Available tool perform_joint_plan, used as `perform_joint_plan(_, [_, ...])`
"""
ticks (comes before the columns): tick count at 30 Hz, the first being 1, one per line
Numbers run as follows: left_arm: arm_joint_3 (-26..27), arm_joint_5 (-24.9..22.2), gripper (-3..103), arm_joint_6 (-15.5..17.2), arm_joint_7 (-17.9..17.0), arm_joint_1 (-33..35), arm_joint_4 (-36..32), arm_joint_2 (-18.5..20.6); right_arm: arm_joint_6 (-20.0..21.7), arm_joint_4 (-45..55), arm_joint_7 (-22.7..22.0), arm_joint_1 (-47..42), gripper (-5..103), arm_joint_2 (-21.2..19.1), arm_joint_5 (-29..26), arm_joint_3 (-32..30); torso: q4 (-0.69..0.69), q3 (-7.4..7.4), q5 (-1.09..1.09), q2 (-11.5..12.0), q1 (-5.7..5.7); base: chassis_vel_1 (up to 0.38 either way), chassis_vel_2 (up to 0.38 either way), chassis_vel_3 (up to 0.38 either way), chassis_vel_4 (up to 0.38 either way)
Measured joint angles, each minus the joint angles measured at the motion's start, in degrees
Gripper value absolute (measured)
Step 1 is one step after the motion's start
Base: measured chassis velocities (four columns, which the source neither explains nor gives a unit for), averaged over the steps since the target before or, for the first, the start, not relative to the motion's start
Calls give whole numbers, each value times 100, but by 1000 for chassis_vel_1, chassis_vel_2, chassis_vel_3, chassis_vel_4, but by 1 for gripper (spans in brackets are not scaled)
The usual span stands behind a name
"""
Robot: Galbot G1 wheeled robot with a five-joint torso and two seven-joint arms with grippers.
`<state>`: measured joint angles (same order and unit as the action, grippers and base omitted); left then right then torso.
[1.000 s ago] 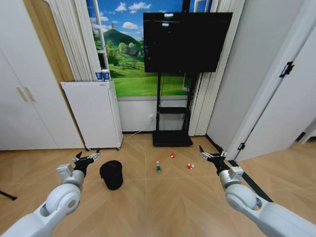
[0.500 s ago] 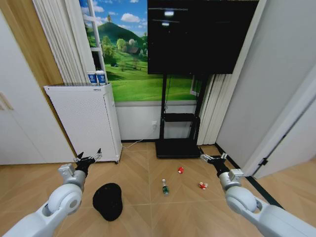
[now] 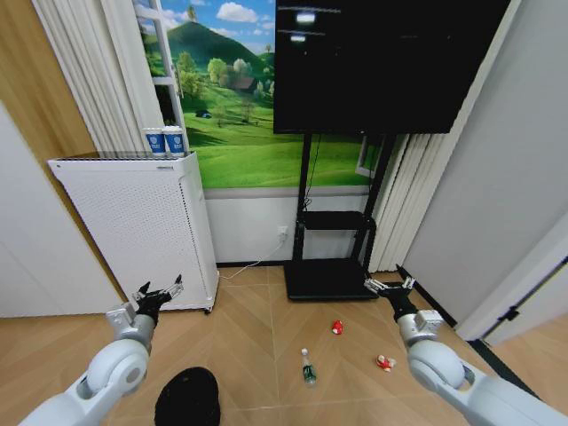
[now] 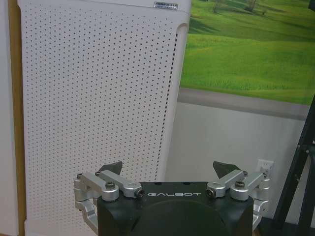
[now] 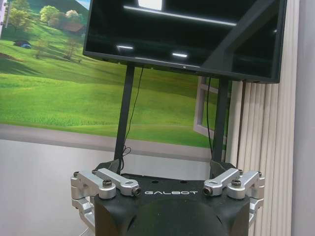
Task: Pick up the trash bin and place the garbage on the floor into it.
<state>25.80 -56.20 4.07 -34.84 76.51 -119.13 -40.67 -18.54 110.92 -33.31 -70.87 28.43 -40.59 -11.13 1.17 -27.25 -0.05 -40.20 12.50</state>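
Bin [image 3: 187,401] and bottle [image 3: 308,370] on floor, head view alone.

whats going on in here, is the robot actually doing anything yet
Nothing is held. The left gripper and right gripper are both open and empty, raised ahead of the robot. The black trash bin stands on the wooden floor below the left arm. The green-label bottle and two red wrappers lie on the floor near the TV stand.

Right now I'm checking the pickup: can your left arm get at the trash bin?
Probably yes. The trash bin stands on bare floor just below the open left gripper, nothing between them. The gripper is held well above it, so the arm must come down.
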Motion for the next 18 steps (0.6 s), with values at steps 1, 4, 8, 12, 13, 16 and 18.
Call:
perform_joint_plan(1, [9,5,100,-24,35,44,0,-8,-11,5,5,-15,100,4,8,-5,-1,0,6,-1,-1,73,-56,-68,62])
perform_joint_plan(4, [45,-32,100,-5,63,170,0,-12,-37,6,12,-47,100,20,38,-23,-2,0,6,-1,-1,49,-30,-27,42])
perform_joint_plan(8, [112,-143,100,207,-42,314,-30,-39,-80,3,24,-86,100,49,82,-41,-1,3,5,3,-2,0,0,0,0])
perform_joint_plan(12, [150,-125,100,292,-101,485,-125,-165,-98,29,25,-160,100,92,116,-70,-1,58,4,99,-41,0,0,0,0])
perform_joint_plan(13, [150,-125,100,292,-101,485,-125,-165,-98,29,25,-160,100,92,116,-70,-1,58,4,99,-41,0,0,0,0])
perform_joint_plan(16, [178,-89,100,297,-100,536,-154,-198,-99,59,22,-181,100,96,130,-77,-1,102,5,174,-74,0,0,0,0])
perform_joint_plan(18, [189,-84,100,297,-100,550,-161,-204,-100,66,20,-182,100,95,135,-80,-1,115,5,195,-84,0,0,0,0])
